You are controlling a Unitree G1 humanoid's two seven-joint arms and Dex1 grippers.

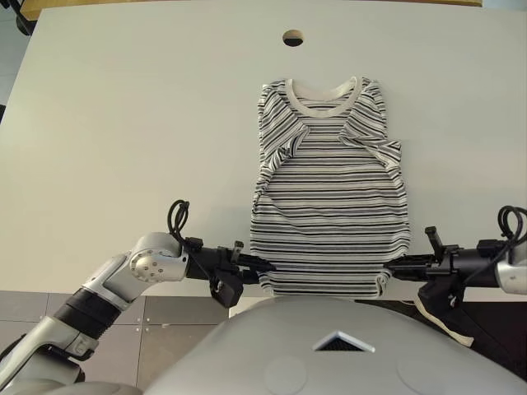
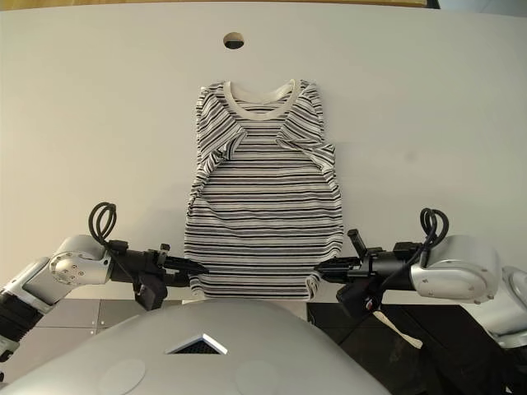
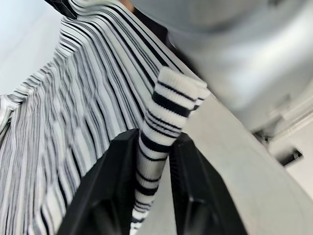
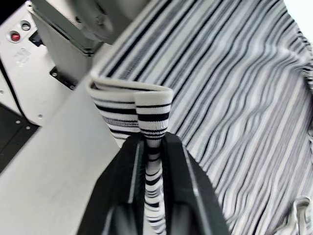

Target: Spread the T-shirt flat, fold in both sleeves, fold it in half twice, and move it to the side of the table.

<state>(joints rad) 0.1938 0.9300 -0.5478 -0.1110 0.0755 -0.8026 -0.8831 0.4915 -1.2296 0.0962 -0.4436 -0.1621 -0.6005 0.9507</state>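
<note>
Okay, T-shirt: we see it on the table, sleeves folded, collar at twelve.
Left gripper: clenched on hem corner, seven o'clock.
Right gripper: pinching hem, five o'clock.
Risk: uneven lift could skew our fold.

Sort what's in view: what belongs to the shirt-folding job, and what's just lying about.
Job: T-shirt, sleeves folded in; left end effector and right end effector, each shut on a bottom corner; table.
Lying about: hole near the table's far edge.
</note>
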